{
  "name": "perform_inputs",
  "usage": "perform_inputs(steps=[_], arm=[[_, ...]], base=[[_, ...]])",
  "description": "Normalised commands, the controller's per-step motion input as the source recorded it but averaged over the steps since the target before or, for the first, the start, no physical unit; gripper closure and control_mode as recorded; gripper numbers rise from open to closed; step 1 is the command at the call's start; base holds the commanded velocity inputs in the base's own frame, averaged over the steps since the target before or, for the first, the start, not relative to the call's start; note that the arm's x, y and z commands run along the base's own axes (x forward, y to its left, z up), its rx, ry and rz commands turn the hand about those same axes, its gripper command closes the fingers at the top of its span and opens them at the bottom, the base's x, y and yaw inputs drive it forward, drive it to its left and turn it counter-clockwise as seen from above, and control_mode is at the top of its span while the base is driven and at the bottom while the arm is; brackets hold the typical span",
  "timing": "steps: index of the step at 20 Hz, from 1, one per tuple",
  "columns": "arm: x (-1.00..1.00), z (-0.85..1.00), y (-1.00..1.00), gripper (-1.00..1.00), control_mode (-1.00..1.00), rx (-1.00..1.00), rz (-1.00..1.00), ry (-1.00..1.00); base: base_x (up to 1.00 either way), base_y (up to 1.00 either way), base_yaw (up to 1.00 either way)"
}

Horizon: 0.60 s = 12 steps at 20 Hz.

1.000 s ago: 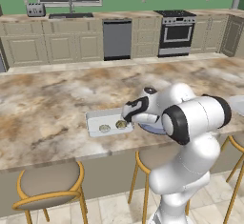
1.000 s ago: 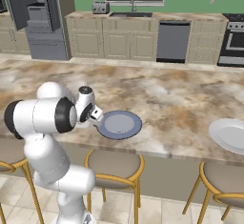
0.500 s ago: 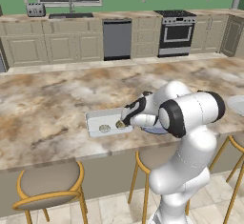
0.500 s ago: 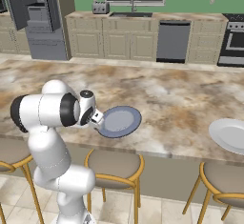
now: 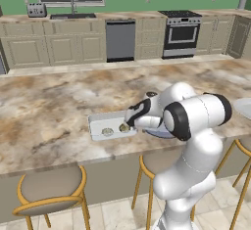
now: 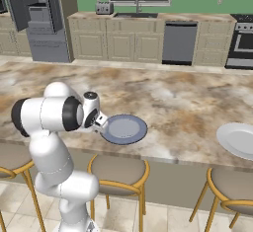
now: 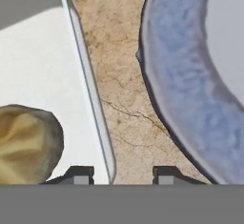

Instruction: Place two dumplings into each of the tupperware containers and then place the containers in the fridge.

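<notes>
On the marbled brown stone desk (image 5: 59,106), a shallow rectangular tupperware container of pale translucent plastic (image 5: 100,122) holds 2 small rounded tan dumplings, 1 (image 5: 108,132) nearer the front rim and 1 (image 5: 124,126) at the right end, close under the white arm's two-finger gripper (image 5: 128,122). In the hand view the container's thin right rim (image 7: 90,94) runs up between the 2 dark fingertips (image 7: 78,174), with a dumpling (image 7: 26,142) on the tray floor to one side and bare desk to the other; the jaws stand partly drawn in astride that rim, and whether they already pinch it cannot be told. A round blue-grey plate (image 6: 124,129) lies just beside the container, apart from it. The tray looks light, thin-walled and somewhat flexible, with smooth plastic likely to slip, so the raised rim appears the sensible hold, kept level lest the soft, loose dumplings roll. The tall grey metal fridge (image 6: 42,19) stands open well apart, at the far left wall.
</notes>
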Motion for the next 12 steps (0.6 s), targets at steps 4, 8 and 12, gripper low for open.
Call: perform_inputs(steps=[4, 8, 12], arm=[[0.00, -0.03, 0.00, 1.00, -1.00, 0.00, 0.00, 0.01], [-0.01, 0.02, 0.00, 1.00, -1.00, 0.00, 0.00, 0.01], [-0.26, 0.61, 0.00, 1.00, -1.00, 0.00, -0.03, -0.01]], base=[[0.00, 0.00, 0.00], [0.00, 0.00, 0.00], [0.00, 0.00, 0.00]])
